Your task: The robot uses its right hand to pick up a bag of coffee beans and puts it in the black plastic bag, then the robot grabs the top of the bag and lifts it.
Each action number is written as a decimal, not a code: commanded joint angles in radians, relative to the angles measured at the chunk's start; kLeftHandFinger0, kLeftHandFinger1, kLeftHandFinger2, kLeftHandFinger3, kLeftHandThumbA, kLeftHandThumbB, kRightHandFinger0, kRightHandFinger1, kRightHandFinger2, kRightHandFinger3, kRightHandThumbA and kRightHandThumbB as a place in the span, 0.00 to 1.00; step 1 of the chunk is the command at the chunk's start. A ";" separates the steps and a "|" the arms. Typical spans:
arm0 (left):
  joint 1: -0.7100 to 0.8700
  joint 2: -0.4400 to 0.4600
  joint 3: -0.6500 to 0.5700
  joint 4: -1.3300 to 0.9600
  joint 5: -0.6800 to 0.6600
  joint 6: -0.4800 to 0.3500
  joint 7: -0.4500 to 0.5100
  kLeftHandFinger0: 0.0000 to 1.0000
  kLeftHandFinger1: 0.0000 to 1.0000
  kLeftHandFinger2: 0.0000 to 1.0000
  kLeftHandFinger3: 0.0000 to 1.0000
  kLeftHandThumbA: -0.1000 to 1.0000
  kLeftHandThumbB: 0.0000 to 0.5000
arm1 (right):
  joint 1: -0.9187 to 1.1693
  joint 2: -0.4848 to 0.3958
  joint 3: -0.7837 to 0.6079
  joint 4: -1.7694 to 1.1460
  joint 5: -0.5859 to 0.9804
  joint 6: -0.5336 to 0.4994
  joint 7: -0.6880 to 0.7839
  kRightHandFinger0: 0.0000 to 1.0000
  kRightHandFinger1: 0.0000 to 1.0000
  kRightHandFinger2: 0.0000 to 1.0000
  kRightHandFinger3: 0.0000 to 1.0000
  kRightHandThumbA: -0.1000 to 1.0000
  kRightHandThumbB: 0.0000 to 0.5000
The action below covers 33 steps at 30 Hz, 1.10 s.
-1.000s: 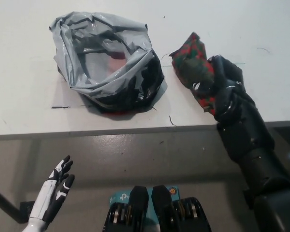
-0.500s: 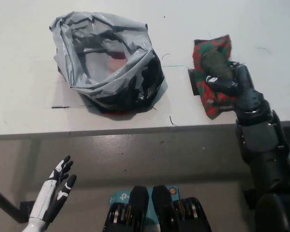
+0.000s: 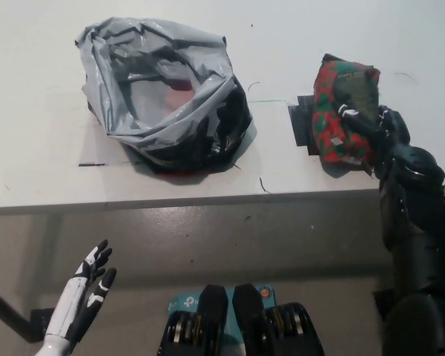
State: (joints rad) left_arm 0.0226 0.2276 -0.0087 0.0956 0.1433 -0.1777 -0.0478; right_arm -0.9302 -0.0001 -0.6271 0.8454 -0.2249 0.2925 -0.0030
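Observation:
The coffee bean bag, red and green, is at the right of the white table. My black right hand reaches in from the lower right, its fingers wrapped round the bag's right side. The black plastic bag lies crumpled at the table's left middle. Its mouth gapes upward and something red shows inside. A hand's width of table separates it from the coffee bag. My white left hand rests open at the lower left, below the table's front edge.
A flat black patch lies on the table just left of the coffee bag. The table's front edge crosses the picture at mid height, with grey floor below it. Thin dark marks dot the tabletop.
My right hand has carried the coffee bag to the right, away from the black plastic bag, and turned it more upright. The left hand and plastic bag have stayed put.

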 commanded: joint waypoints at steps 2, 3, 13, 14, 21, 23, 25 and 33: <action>-0.019 0.031 0.003 -0.053 0.013 -0.009 -0.012 1.00 1.00 1.00 1.00 0.96 0.44 | -0.146 0.112 -0.095 -0.311 0.473 0.173 0.174 0.00 0.10 0.67 0.92 0.00 0.21; -0.019 0.030 0.003 -0.054 0.014 -0.006 -0.011 1.00 1.00 1.00 1.00 0.96 0.45 | -0.151 0.119 -0.085 -0.344 0.489 0.177 0.163 0.00 0.14 0.70 0.99 0.00 0.21; -0.014 0.031 0.000 -0.053 0.025 -0.004 -0.008 1.00 1.00 1.00 1.00 0.95 0.43 | -0.174 0.125 0.044 -0.513 0.553 0.177 0.121 0.00 0.18 0.71 1.00 0.00 0.14; -0.012 0.030 0.000 -0.054 0.028 -0.003 -0.006 1.00 1.00 1.00 1.00 0.95 0.43 | -0.178 0.121 0.058 -0.521 0.558 0.177 0.116 0.00 0.19 0.72 1.00 0.00 0.14; -0.012 0.029 -0.001 -0.053 0.022 -0.008 -0.010 1.00 1.00 1.00 1.00 0.95 0.41 | -0.227 0.103 0.133 -0.549 0.580 0.177 0.053 0.00 0.36 0.81 0.88 0.00 0.24; -0.010 0.029 -0.001 -0.056 0.022 -0.006 -0.011 1.00 1.00 1.00 1.00 0.95 0.42 | -0.235 0.098 0.156 -0.554 0.590 0.177 0.044 0.00 0.35 0.79 0.79 0.00 0.20; -0.010 0.029 -0.001 -0.060 0.022 -0.001 -0.012 1.00 1.00 1.00 1.00 0.95 0.42 | -0.247 0.092 0.179 -0.556 0.587 0.177 0.036 0.00 0.36 0.77 0.79 0.00 0.21; -0.011 0.032 -0.003 -0.060 0.034 -0.002 -0.011 1.00 1.00 1.00 1.00 0.96 0.43 | -0.301 0.063 0.319 -0.512 0.547 0.177 0.046 0.00 0.41 0.85 0.79 0.00 0.22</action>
State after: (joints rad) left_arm 0.0216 0.2360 -0.0090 0.0711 0.1567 -0.1753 -0.0516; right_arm -1.1003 0.0853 -0.3952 0.3609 0.2575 0.4716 0.0126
